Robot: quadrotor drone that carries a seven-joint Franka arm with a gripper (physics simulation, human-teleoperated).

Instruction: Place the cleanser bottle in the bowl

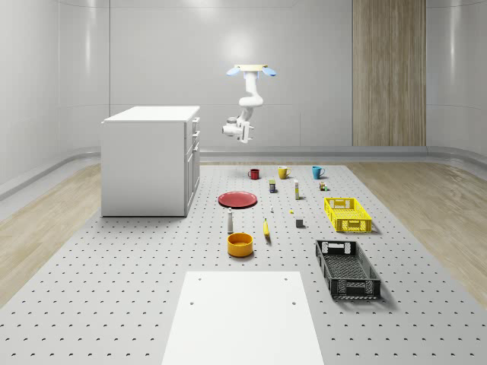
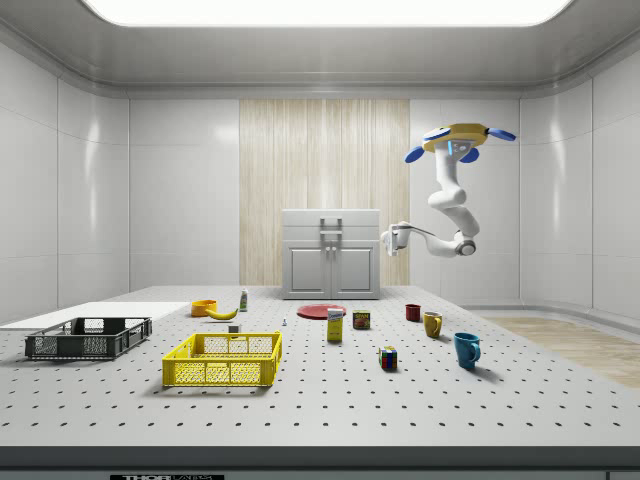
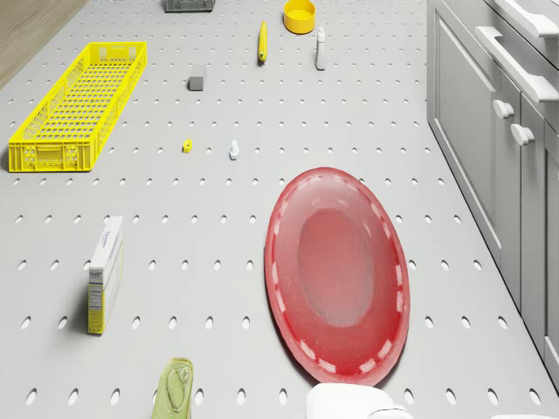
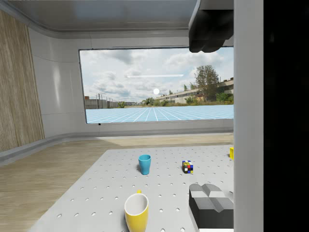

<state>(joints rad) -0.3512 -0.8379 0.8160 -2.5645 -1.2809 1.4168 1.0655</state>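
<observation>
High above the far mugs, beside the cabinet point(image 1: 152, 160), the drone point(image 1: 250, 71) hovers; whether its gripper point(image 1: 230, 129) has its fingers apart, I cannot tell. Best descend toward the upright cleanser bottle point(image 1: 230, 221), just behind the yellow bowl point(image 1: 240, 244), approaching from above.

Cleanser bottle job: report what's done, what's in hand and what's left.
Done: nothing yet. The cleanser bottle stands upright on the floor mat, just behind the orange bowl, outside it. In hand: nothing; the drone hovers high near the cabinet, gripper far above the mat. Left: descend, grasp the bottle, place it in the bowl.
</observation>
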